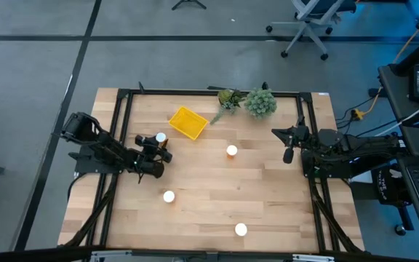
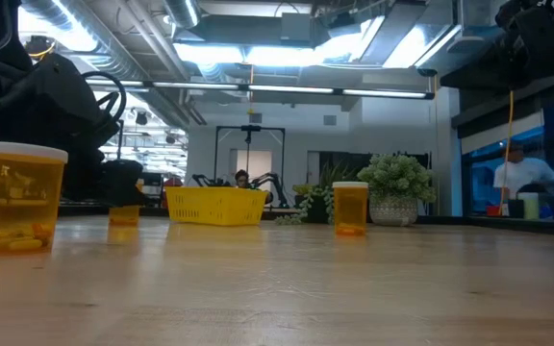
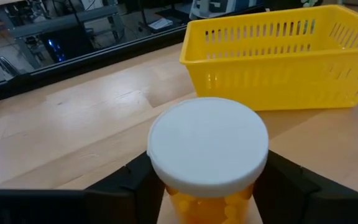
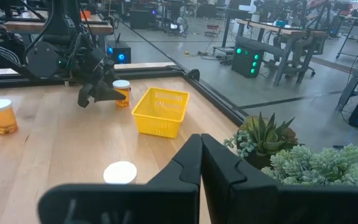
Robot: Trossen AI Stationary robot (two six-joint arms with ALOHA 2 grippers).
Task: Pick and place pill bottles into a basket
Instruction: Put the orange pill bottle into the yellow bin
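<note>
Beside the basket (image 1: 188,123), my left gripper (image 3: 207,186) straddles a pill bottle (image 3: 207,155).
Its fingers flank the bottle; I can't tell whether they grip it.

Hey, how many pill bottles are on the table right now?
4 white-capped orange pill bottles: one between the left claw's fingers beside the yellow plastic basket, one mid-table, one nearer the front left, one front centre. None looks hidden.

Grey floor (image 1: 35,65) w/ dark seams around wood table (image 1: 217,196). Office chair (image 1: 313,22) beyond far edge. Ceiling strip lights (image 2: 287,53) bright. Desks (image 4: 278,43) and person (image 2: 522,178) in bkgd.
</note>
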